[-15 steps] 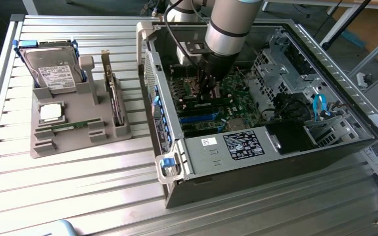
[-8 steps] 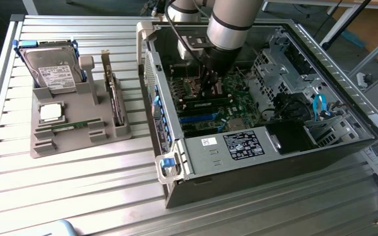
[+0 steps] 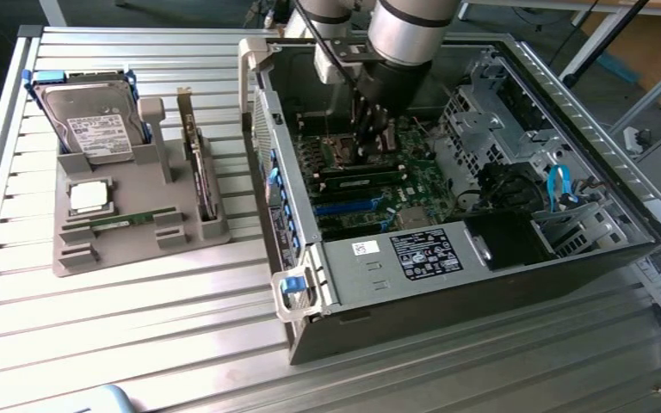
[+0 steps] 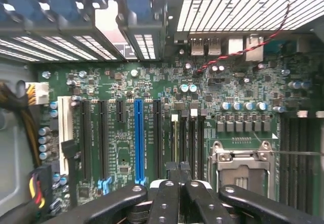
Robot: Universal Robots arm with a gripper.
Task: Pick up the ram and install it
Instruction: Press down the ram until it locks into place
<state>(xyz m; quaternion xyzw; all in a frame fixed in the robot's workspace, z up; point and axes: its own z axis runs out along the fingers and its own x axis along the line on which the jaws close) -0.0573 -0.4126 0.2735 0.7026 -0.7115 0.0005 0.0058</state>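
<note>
ram (image 4: 175, 144) | thin green stick | edge-on, upright in motherboard slot

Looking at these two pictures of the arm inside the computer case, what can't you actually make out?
- Exterior view: the gripper's tips and the motherboard slots beneath them, hidden by the arm.
- Wrist view: whether the shut gripper holds the ram; the fingers cover that spot and the frame edge crops them.
- Exterior view: the thin green strip on the grey tray is too small to read any print on.
</note>
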